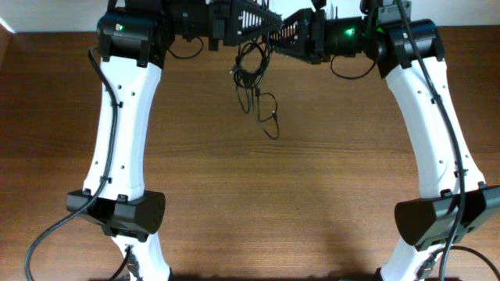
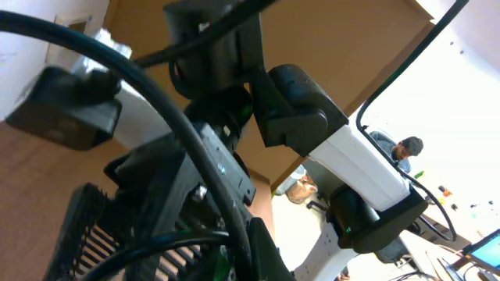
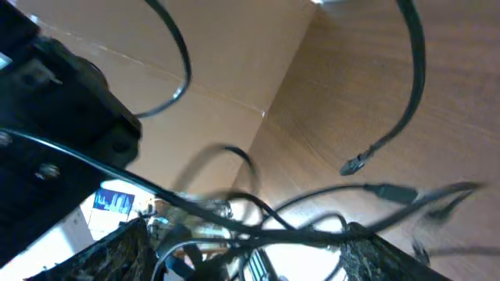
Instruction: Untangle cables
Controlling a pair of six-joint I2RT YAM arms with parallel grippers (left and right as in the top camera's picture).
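The cables [image 1: 251, 66] are a loose tangle of thin black cords hanging at the back middle of the table, their lowest loop well above the wood. My left gripper [image 1: 269, 23] reaches in from the left and is shut on the top of the tangle. In the left wrist view a black cord [image 2: 153, 241] crosses its closed fingers [image 2: 195, 250]. My right gripper [image 1: 281, 35] meets it from the right. In the right wrist view it [image 3: 250, 250] stands open, with cords [image 3: 312, 230] running across the gap between its fingers. A plug end [image 3: 355, 164] dangles beyond.
The brown wooden table [image 1: 258, 195] spreads out below the tangle. The white left arm [image 1: 117, 140] and right arm [image 1: 430, 133] rise from bases at the front corners. A person [image 2: 406, 148] sits far off in the room.
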